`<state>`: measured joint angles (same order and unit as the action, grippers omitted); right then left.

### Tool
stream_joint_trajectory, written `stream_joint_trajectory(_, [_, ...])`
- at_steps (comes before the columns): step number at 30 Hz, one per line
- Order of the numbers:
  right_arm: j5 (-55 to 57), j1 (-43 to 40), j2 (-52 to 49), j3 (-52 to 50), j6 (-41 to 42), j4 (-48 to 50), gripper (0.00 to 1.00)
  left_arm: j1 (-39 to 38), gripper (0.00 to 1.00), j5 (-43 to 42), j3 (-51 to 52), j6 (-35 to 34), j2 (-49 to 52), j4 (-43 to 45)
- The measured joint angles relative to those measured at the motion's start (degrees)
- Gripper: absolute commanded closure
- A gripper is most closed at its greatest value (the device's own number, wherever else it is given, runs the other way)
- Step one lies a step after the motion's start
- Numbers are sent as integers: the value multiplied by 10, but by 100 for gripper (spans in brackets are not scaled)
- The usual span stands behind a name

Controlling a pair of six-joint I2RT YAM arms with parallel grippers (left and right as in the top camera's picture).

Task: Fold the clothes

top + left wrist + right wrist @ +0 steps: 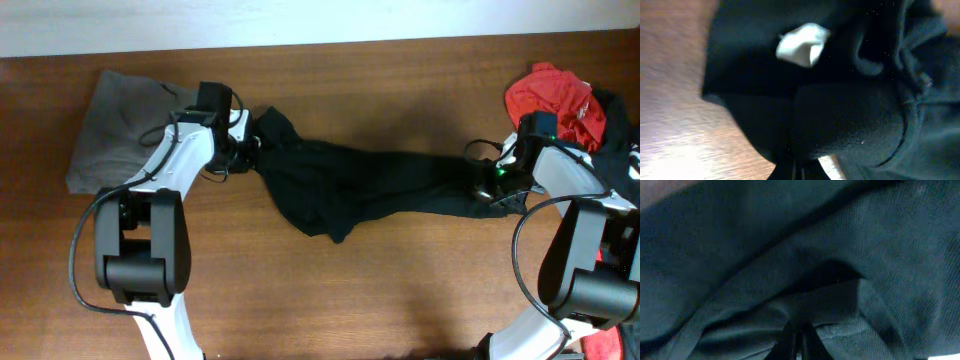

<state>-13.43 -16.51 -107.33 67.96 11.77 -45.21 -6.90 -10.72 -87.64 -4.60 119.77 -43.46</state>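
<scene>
1. Jaws of the left gripper (243,150) are pressed together, pinching a bunched end of the black T-shirt (370,180) at its left tip.
2. Left of that tip lies a grey garment (120,130), close to the pinched end and partly behind the left arm.
3. The T-shirt itself runs across the table (350,300) as a twisted band between the two grippers. A loose lump sags toward the front edge, left of its middle.
4. At the T-shirt's right tip the right gripper (492,190) is also clamped, its jaws closed on dark fabric.
5. Beyond that right tip sits a red shirt (555,100), near but apart from the T-shirt.
6. Risk, as I judge it: each pinch holds a wad, not a clean hem or shoulder. Pulling the ends apart could tighten the twist instead of spreading the cloth, or let a thin layer slip out.
7. A second risk is that dragging the left tip outward could catch the grey garment and pull it out of place.
8. Only the overhead view shows the whole band and both neighbouring garments.
9. The left wrist view alone shows the white label (802,45), so the neck is near that grip. The right wrist view shows only folds of weave.
</scene>
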Motion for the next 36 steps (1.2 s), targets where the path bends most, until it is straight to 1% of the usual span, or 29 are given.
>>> stream_joint_trajectory(2, [-16,-2,5,12,-16,-24,96,4,98,-2,-17,0,0,-11])
stream_joint_trajectory(5, [-31,-4,41,32,-33,-62,96,7,92,-2,-46,-1,0,-34])
stream_joint_trajectory(6, [-34,-4,64,40,-37,-72,96,7,86,-2,-57,-4,0,-44])
stream_joint_trajectory(11, [-40,-4,175,60,-46,-102,96,7,72,-2,-113,-10,0,-94])
stream_joint_trajectory(13, [-38,-4,196,61,-47,-111,96,7,63,-12,-136,-10,0,-121])
stream_joint_trajectory(18, [-34,-4,197,61,-47,-118,96,5,60,-89,-152,7,0,-186])
stream_joint_trajectory(22, [-33,-4,196,61,-47,-118,96,-10,58,-131,-153,50,0,-248])
stream_joint_trajectory(25, [-33,-4,195,61,-47,-119,96,-43,52,-143,-152,91,0,-289])
stream_joint_trajectory(27, [-33,-4,195,61,-47,-118,96,-75,46,-146,-152,109,0,-293])
stream_joint_trajectory(29, [-33,-4,195,61,-47,-118,96,-108,46,-143,-146,121,0,-290])
stream_joint_trajectory(31, [-33,-4,194,61,-47,-118,96,-142,41,-139,-125,126,0,-282])
stream_joint_trajectory(32, [-33,-4,194,61,-47,-119,96,-155,36,-139,-114,128,0,-278])
stream_joint_trajectory(33, [-33,-4,193,61,-47,-120,96,-174,34,-137,-96,131,0,-261])
stream_joint_trajectory(34, [-33,-4,193,61,-47,-121,96,-183,32,-137,-87,133,0,-251])
stream_joint_trajectory(36, [-32,-4,193,61,-47,-122,96,-201,33,-132,-67,134,0,-226])
